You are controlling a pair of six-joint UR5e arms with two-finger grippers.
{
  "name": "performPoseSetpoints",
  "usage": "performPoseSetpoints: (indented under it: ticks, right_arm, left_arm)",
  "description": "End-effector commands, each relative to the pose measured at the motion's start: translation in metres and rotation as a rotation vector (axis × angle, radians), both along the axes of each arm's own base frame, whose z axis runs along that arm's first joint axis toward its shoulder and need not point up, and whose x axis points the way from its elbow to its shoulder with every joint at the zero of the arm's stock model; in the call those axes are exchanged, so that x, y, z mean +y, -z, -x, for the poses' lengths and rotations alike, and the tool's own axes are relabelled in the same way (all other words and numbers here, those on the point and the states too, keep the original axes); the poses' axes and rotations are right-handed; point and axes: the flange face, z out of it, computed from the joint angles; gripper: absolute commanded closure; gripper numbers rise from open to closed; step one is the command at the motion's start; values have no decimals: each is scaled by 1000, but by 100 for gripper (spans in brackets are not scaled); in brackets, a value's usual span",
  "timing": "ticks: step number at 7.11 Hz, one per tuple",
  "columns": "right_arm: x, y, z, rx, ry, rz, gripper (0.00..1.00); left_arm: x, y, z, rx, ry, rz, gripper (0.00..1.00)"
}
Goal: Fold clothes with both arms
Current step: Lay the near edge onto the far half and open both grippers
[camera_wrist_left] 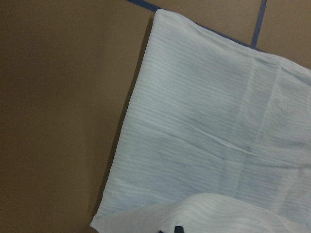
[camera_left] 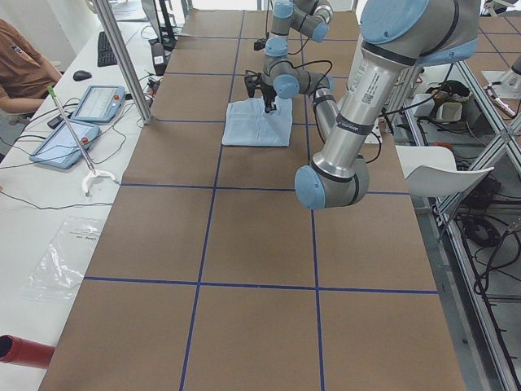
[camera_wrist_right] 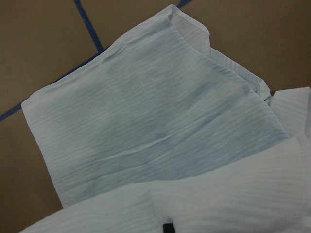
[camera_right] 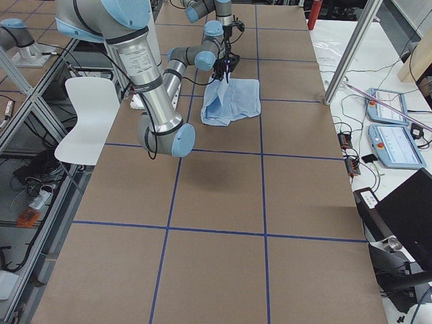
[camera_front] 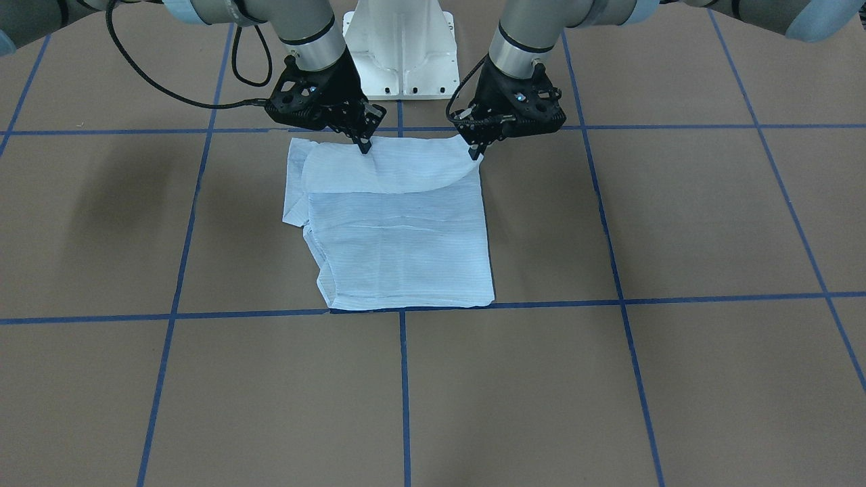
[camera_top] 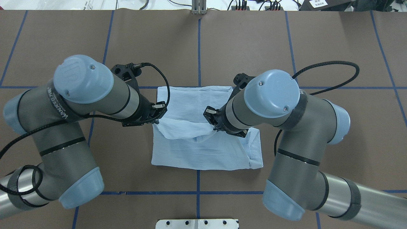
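Exterior front-facing: the light blue striped shirt [camera_front: 399, 250] lies folded into a rough rectangle on the brown table [camera_front: 609, 379]. Its edge farthest from the robot runs along a blue tape line [camera_front: 237, 314], and the edge nearest the robot is turned over as a rounded flap [camera_front: 385, 169].
Right gripper [camera_front: 365, 146]: on this view's left, its fingers pinched together on the flap's edge.
Left gripper [camera_front: 475, 153]: on this view's right, clamped on the flap's corner.
Overhead exterior: the flap is held up off the lower layers and sags between the two grippers. The left arm [camera_top: 82, 82] and right arm [camera_top: 273, 95] bend in from either side.
Exterior left: the shirt is far along the table under both grippers, which are too small to judge. A person's sleeve [camera_left: 20, 65] shows at the side desk.
Exterior right: the shirt is bunched higher on the robot's side.
Left wrist-mounted: a flat shirt layer lies below, with raised cloth at the bottom edge around a dark fingertip [camera_wrist_left: 178, 229].
Right wrist-mounted: flat layers lie below, with the raised flap across the bottom.
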Motion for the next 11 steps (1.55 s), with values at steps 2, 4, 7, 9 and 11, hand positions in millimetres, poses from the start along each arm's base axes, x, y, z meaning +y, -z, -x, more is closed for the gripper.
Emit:
performPoseSetpoints:
  ticks: [2,4,7,9,11]
  right_arm:
    - [-65,-5,19,3,-61,-28,100]
    - [-100,-19,29,46,-89,-10,100]
    - [-133,-33,56,29,-106,-21,100]
    - [-136,-33,61,35,-102,-14,100]
    - [-138,-40,64,45,-102,-3,1]
  left_arm:
    - [-62,-15,-13,15,20,-25,100]
    - [-89,-29,-25,11,35,-33,100]
    - [-98,-46,-35,5,38,-27,100]
    - [-99,-47,-36,10,38,-31,100]
    - [-100,-45,-36,26,49,-31,54]
